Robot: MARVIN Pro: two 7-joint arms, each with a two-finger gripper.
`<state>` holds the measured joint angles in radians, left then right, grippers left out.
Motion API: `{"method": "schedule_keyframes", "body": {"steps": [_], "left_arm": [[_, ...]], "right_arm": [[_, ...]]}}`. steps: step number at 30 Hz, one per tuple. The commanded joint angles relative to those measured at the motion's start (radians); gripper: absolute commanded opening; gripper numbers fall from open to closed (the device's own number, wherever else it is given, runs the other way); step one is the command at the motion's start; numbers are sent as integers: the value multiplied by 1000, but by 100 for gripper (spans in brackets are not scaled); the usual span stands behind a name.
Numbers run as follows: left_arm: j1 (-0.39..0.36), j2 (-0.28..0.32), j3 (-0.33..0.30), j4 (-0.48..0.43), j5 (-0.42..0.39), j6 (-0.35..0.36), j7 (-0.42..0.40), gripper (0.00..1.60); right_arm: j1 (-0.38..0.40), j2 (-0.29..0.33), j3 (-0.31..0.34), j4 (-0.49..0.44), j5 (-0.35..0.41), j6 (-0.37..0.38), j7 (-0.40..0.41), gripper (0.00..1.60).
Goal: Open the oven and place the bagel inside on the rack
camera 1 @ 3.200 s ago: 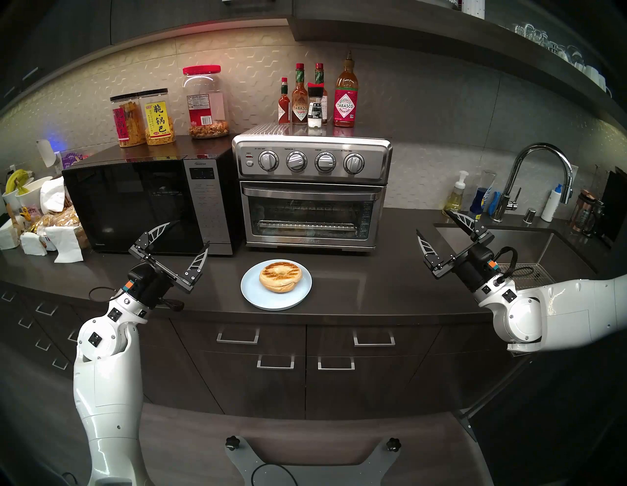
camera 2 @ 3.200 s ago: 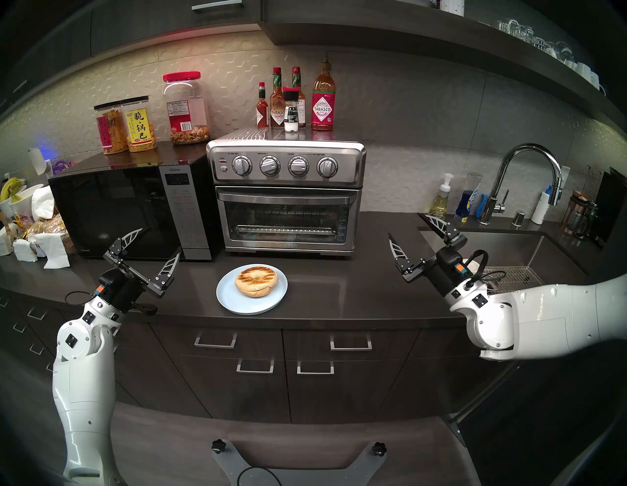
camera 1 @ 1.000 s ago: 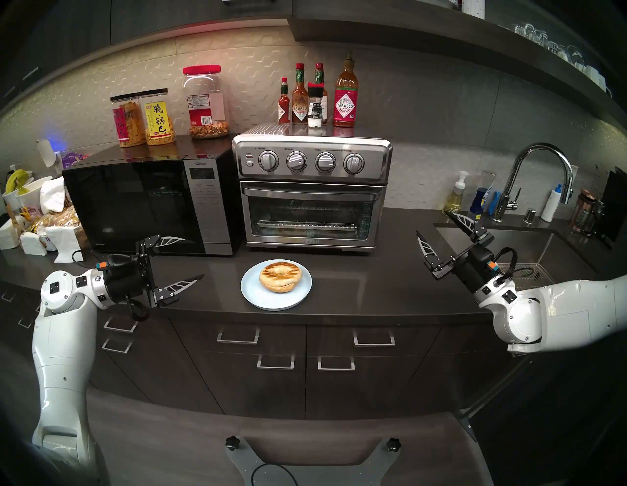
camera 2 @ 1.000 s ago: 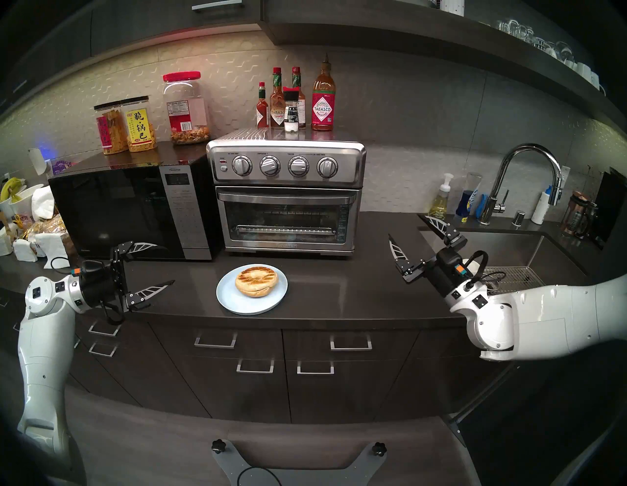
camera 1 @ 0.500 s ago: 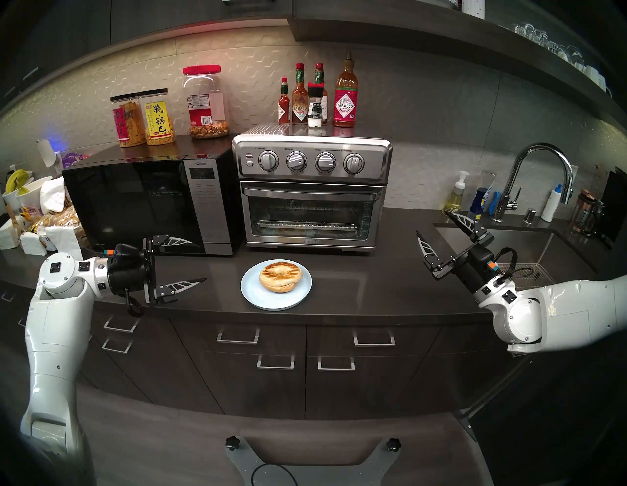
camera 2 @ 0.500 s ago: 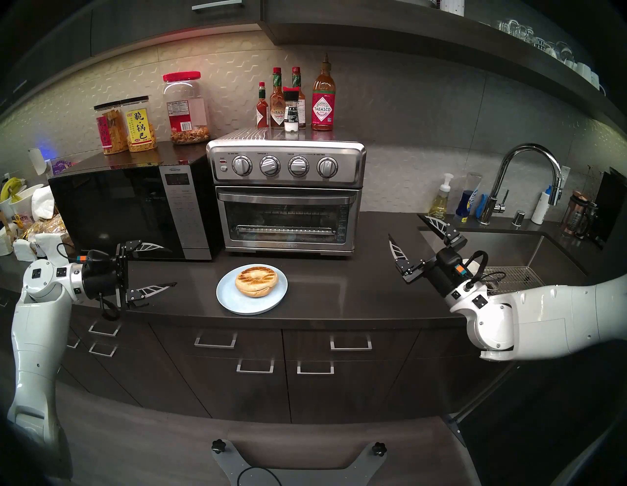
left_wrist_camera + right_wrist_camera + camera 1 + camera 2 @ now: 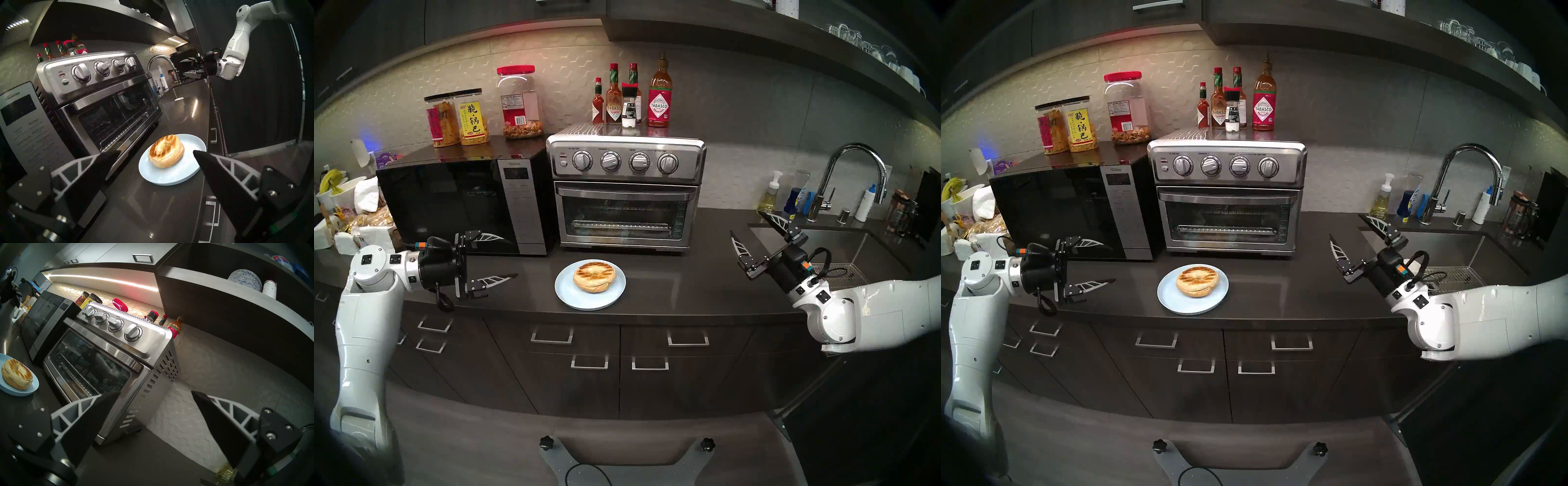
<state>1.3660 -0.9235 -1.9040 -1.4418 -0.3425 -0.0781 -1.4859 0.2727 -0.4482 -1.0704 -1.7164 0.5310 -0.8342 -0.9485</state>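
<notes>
The left fingers point(image 7: 510, 258) stand spread wide and grasp nothing, pointing roughly level over the front of the dark desk point(image 7: 670, 288). Just behind the upper of the two, the black microwave point(image 7: 449, 207) sits on the desk. Past the tips, to their right, the bagel point(image 7: 594, 276) lies flat on a pale blue plate point(image 7: 566, 292), apart from both fingers; in the left wrist view it shows between the two tips, beyond them point(image 7: 166, 151). Behind the plate stands the oven point(image 7: 626, 190), its glass door shut, and the rack point(image 7: 621, 225) shows through the glass as a silver grid low in the cavity. Sauce bottles point(image 7: 659, 98) stand on the oven's top. Farther right, the right fingers point(image 7: 746, 225) are likewise released and empty, held above the desk beside the sink point(image 7: 843, 244), angled up toward the oven's right side and well apart from it. Behind them rises the chrome tap point(image 7: 853, 176).
</notes>
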Motion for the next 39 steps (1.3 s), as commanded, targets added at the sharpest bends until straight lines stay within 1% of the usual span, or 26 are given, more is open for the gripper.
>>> {"method": "schedule_keyframes", "body": {"steps": [1, 2, 3, 4, 5, 10, 11, 14, 17, 21, 24, 30, 31, 32, 33, 39], "left_arm": [[-13, 23, 4, -8, -16, 28, 2, 160], [-17, 25, 6, -3, -26, 34, 2, 160], [-17, 49, 21, -9, -16, 60, 2, 160], [-18, 53, 23, -9, -19, 63, 2, 160], [-16, 79, 41, -9, -27, 74, 2, 160], [-19, 127, 75, -6, -45, 94, 2, 160], [-19, 149, 92, -8, -40, 96, 2, 160], [-23, 178, 115, -12, -32, 116, 2, 160], [-29, 200, 134, -19, -12, 130, 2, 160], [-34, 208, 146, -19, -11, 128, 2, 160], [-35, 232, 170, -12, -30, 104, 2, 160], [-35, 315, 237, 16, -105, 29, 2, 160], [-35, 315, 237, 16, -105, 29, 2, 160], [-36, 333, 254, 28, -131, -4, 2, 160], [-37, 335, 258, 36, -147, -20, 2, 160], [-50, 373, 316, 71, -222, -92, 2, 160]], "right_arm": [[13, 2, 7, -3, 2, 0, 1, 160], [13, 1, 7, -3, 2, 0, 1, 160], [13, 1, 7, -3, 2, 0, 0, 160], [13, 1, 7, -2, 2, 0, 0, 160], [12, 1, 7, -2, 2, 0, 0, 160], [12, 1, 7, -2, 2, 0, 0, 160], [12, 1, 8, -2, 2, 0, 0, 160], [12, 1, 8, -2, 1, 0, 0, 160], [12, 1, 8, -2, 1, 0, 0, 160], [12, 1, 8, -2, 2, 0, 0, 160], [12, 1, 8, -2, 2, 0, 0, 160], [12, 1, 8, -2, 1, 0, -1, 160], [12, 1, 8, -2, 1, 0, -1, 160], [11, 1, 8, -2, 1, 0, -1, 160], [11, 1, 8, -2, 1, 0, -1, 160], [12, 1, 8, -2, 1, 0, 0, 160]]}}
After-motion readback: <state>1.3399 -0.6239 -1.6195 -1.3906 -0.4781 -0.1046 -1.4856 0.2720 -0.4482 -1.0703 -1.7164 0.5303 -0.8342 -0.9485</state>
